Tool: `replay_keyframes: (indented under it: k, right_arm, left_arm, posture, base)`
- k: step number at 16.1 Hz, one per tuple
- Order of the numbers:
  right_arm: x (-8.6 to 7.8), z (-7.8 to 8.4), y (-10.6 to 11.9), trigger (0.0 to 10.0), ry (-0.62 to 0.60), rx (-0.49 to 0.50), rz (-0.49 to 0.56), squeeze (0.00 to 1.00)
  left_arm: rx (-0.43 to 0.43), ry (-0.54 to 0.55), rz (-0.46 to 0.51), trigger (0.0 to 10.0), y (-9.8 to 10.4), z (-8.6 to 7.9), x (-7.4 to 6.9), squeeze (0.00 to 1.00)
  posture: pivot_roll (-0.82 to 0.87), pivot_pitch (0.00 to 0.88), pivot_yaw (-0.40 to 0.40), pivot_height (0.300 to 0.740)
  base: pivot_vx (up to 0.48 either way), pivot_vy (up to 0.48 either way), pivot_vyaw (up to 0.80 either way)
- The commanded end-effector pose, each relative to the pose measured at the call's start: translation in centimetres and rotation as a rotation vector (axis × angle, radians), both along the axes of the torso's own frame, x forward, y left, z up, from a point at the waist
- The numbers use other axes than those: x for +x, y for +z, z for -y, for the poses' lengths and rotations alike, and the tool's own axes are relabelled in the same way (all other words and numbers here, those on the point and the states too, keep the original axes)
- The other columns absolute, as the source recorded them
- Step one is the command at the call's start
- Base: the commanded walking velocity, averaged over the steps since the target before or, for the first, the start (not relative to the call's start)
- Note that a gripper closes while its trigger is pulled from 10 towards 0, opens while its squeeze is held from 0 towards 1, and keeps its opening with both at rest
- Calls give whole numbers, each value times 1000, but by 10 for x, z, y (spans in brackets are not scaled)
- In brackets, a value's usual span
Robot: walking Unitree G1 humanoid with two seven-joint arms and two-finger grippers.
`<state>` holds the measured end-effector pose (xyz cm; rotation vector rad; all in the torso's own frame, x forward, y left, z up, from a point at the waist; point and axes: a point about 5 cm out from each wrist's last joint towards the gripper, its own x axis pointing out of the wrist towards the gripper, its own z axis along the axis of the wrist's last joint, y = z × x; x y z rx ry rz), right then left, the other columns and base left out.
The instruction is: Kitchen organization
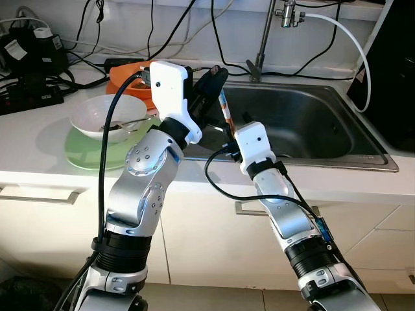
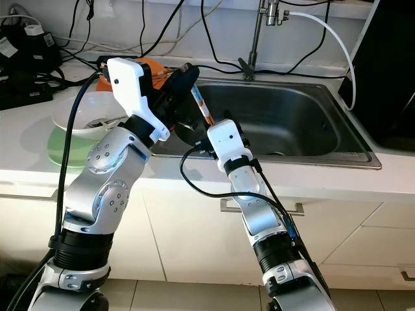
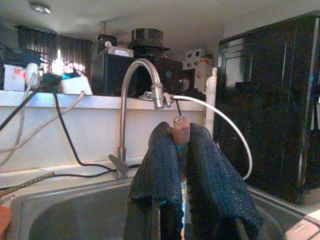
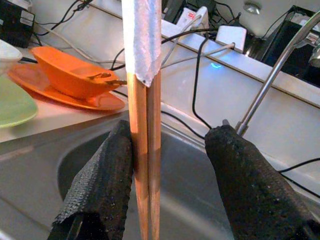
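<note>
A pair of wooden chopsticks point(image 1: 225, 111) with a silvery wrap on one end stands nearly upright over the left part of the steel sink point(image 1: 311, 123). My left gripper point(image 3: 180, 145) is shut on their upper end, its black fingers point(image 1: 211, 84) reaching over the sink's left rim. Lower down, my right gripper point(image 4: 172, 132) is open around the chopsticks point(image 4: 145, 125). The sticks rest against one of its fingers point(image 4: 107, 170), while the other finger point(image 4: 245, 175) stands well apart from them.
A white bowl point(image 1: 107, 116) with a spoon sits on a green plate point(image 1: 84, 155) on the counter to the left. Behind it are an orange bowl and plate point(image 4: 65, 75). The faucet point(image 1: 262, 39), cables and a power strip point(image 1: 32, 97) line the back; a black appliance point(image 1: 389, 65) stands right.
</note>
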<state>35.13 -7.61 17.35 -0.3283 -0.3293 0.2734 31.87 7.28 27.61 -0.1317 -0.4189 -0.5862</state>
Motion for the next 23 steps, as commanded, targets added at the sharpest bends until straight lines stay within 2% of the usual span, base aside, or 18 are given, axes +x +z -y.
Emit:
replay_keyframes:
  k: [1,2,3,9,18,19,20,23]
  right_arm:
    - [3,4,4,7020,-31,22,5,0]
    - [4,3,4,1961,-28,31,3,0]
    - [4,2,4,0,-27,33,2,0]
    - [4,-4,7,0,5,54,1,0]
    - [5,-3,8,0,8,68,-2,0]
    - [5,-3,7,0,9,69,-3,0]
    - [5,-3,7,0,9,70,-3,0]
    - [5,-2,7,0,6,71,-4,0]
  left_arm:
    - [16,14,-7,10000,0,-1,1,0]
    - [15,11,-8,10000,-1,-1,1,0]
    - [14,10,-9,10000,-1,-1,1,0]
    - [15,-3,-20,10000,-3,0,1,0]
    - [34,-8,-23,10000,-5,3,0,0]
    - [41,-7,-25,10000,-6,3,0,43]
    - [43,-2,-28,10000,-6,3,1,1000]
    - [42,14,-36,10000,-8,0,3,1000]
  posture:
    - [105,4,7,740]
    - [105,4,7,740]
    - [106,5,7,740]
    - [106,5,5,740]
    - [107,7,4,740]
    - [107,8,5,740]
    - [107,7,5,740]
    - [107,6,3,740]
  base:
    - [0,0,0]
    - [0,0,0]
    - [0,0,0]
    - [0,0,0]
    - [0,0,0]
    - [0,0,0]
    - [0,0,0]
    - [0,0,0]
